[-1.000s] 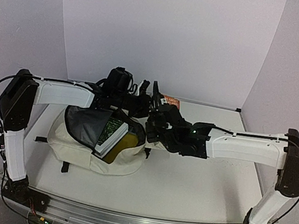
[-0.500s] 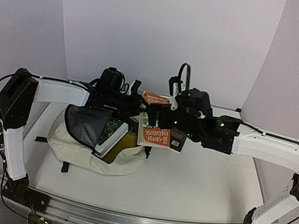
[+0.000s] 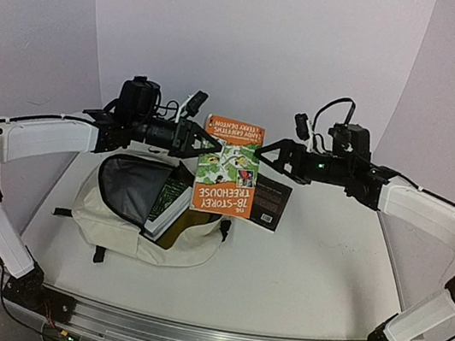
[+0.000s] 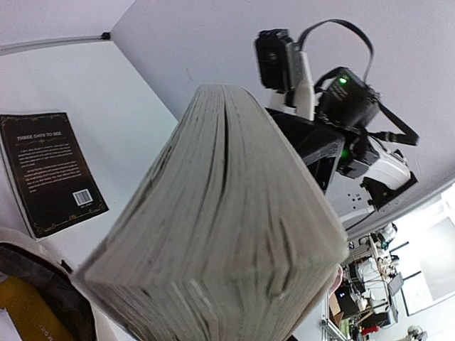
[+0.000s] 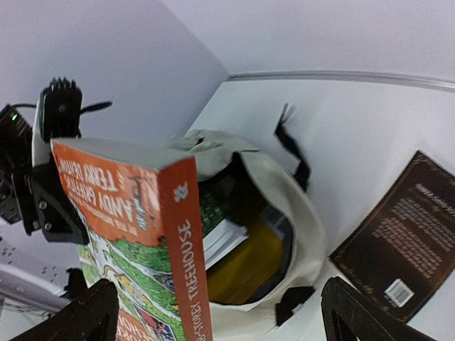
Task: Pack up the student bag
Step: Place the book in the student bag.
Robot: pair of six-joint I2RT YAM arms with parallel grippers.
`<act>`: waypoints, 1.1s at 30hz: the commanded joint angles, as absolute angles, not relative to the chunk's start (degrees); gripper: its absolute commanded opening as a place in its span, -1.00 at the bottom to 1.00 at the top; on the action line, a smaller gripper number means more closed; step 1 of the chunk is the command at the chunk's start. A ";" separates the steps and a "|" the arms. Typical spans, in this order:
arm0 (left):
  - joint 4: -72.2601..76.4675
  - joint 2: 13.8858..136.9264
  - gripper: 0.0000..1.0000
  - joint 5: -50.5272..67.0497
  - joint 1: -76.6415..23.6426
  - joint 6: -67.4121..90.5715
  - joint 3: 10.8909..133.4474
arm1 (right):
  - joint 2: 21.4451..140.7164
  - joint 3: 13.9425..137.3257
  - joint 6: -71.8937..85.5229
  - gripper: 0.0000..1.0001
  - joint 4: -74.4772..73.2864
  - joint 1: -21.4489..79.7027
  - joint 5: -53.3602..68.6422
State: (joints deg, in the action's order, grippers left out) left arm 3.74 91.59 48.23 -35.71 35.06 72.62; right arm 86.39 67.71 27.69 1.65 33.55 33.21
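Observation:
The cream student bag (image 3: 127,228) lies open on the table, grey lining up, with a green-covered book (image 3: 172,201) and a yellow item (image 3: 190,216) inside. An orange and green "Treehouse" book (image 3: 227,170) hangs in the air above the bag's mouth. My left gripper (image 3: 206,139) is shut on the book's upper left edge. In the left wrist view the book's page edges (image 4: 220,227) fill the picture and hide my fingers. My right gripper (image 3: 263,154) stands open just right of the book, not touching it. In the right wrist view its spread gripper (image 5: 227,312) frames the book's spine (image 5: 181,249) and the bag (image 5: 298,206).
A black book (image 3: 270,203) lies flat on the white table just right of the bag; it also shows in both wrist views as the black book (image 4: 53,170) and the black book (image 5: 402,249). White walls close the back and sides.
The book rose from the bag's far edge into the air. My right gripper let go of it, opened wide and drew back to the right. My left arm lifted with the book.

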 commanded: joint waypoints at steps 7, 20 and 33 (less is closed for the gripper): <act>14.42 87.39 -1.00 57.67 -35.24 34.95 71.90 | 89.91 66.84 33.65 0.51 13.14 34.84 55.95; 0.38 84.71 -0.09 44.14 -35.10 29.68 72.47 | 91.51 65.11 48.17 -1.00 27.34 38.83 48.00; -31.24 73.40 0.98 15.44 -24.82 22.84 73.53 | 95.79 56.15 64.93 -1.00 25.89 39.21 44.50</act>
State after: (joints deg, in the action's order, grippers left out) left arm -20.91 76.79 26.08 -25.52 27.79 70.27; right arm 94.15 55.53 59.38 20.91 38.76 45.07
